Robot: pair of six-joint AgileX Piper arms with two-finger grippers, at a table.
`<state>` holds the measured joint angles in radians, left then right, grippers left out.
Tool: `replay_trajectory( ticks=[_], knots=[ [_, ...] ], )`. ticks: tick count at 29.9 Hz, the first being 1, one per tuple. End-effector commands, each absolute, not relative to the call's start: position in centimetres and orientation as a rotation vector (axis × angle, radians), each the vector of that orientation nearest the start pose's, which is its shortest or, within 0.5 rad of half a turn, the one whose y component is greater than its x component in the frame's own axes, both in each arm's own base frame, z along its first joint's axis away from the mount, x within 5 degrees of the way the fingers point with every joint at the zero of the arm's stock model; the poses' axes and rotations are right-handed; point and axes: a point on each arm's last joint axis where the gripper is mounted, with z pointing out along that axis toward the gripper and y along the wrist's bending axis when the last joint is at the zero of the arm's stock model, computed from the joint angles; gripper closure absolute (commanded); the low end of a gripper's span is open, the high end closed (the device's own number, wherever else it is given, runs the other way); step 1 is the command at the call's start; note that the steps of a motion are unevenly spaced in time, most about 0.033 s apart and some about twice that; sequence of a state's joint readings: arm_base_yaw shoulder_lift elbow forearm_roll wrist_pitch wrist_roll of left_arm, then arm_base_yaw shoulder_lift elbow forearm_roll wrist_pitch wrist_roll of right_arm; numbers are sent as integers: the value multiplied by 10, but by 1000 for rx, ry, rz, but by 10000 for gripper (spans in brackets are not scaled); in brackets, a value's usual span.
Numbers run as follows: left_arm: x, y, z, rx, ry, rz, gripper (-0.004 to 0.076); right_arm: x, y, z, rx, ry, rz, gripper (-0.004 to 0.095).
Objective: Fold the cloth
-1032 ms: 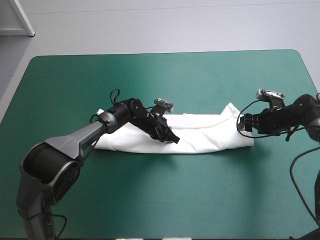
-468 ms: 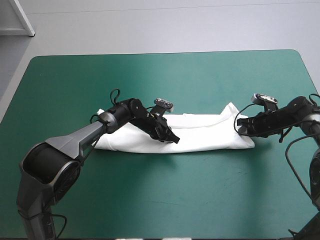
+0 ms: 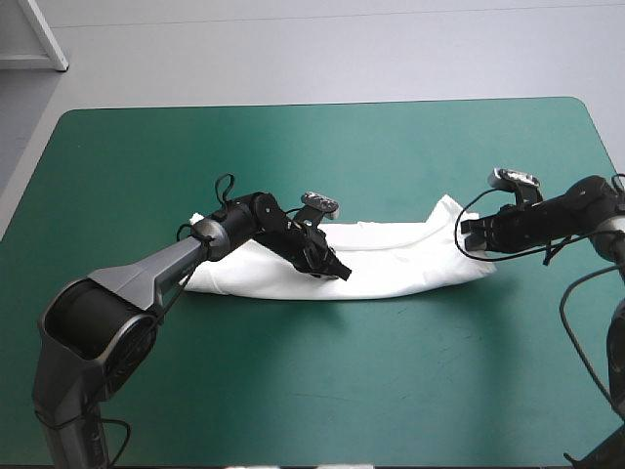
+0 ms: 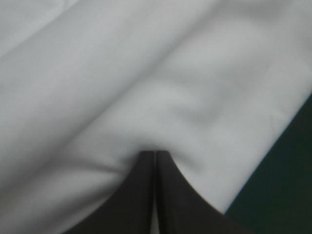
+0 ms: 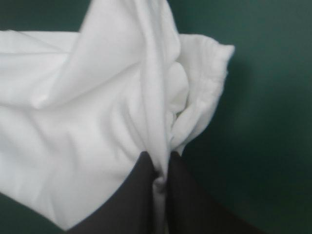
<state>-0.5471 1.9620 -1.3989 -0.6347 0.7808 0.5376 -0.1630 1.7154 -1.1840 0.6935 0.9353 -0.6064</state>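
The white T-shirt (image 3: 391, 259) lies folded into a long band across the middle of the teal-green table. My left gripper (image 3: 342, 273) rests at the band's near edge, about midway along it. In the left wrist view its black fingers (image 4: 141, 195) meet in a point, shut on nothing and resting on the T-shirt (image 4: 146, 73), which puckers at the tips. My right gripper (image 3: 467, 239) is at the band's right end. The right wrist view shows it (image 5: 160, 163) shut on a raised ridge of the T-shirt (image 5: 97, 97), with the hem bunched beside it.
Bare teal-green cover (image 3: 322, 391) surrounds the shirt on all sides, widest toward the near edge. The table's right edge (image 3: 610, 156) runs just beyond the right arm.
My right gripper has gone from open to shut on the shirt's right end, which now stands slightly raised and drawn in. The left arm has not moved.
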Motion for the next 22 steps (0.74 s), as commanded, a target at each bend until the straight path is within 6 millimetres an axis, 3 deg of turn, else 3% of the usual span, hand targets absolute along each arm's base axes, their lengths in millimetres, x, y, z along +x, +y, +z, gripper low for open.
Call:
replay_trajectory(
  ticks=[1,10,12,14,17,22],
  knots=[
    [329,-249,206,951,2557,-729,705,330,8,302,-191,2468,689,921],
    [332,-248,207,926,2537,-714,705,312,76,368,-433,2290,821,921],
    [333,-247,215,939,2510,-691,705,310,91,379,-479,2256,831,921],
    [334,-239,234,979,2466,-598,705,310,104,388,-497,2228,838,921],
    [338,-214,279,970,2417,-386,705,312,121,396,-523,2215,861,921],
    [325,-146,373,851,2364,6,705,319,155,404,-616,2206,903,921]
  ],
)
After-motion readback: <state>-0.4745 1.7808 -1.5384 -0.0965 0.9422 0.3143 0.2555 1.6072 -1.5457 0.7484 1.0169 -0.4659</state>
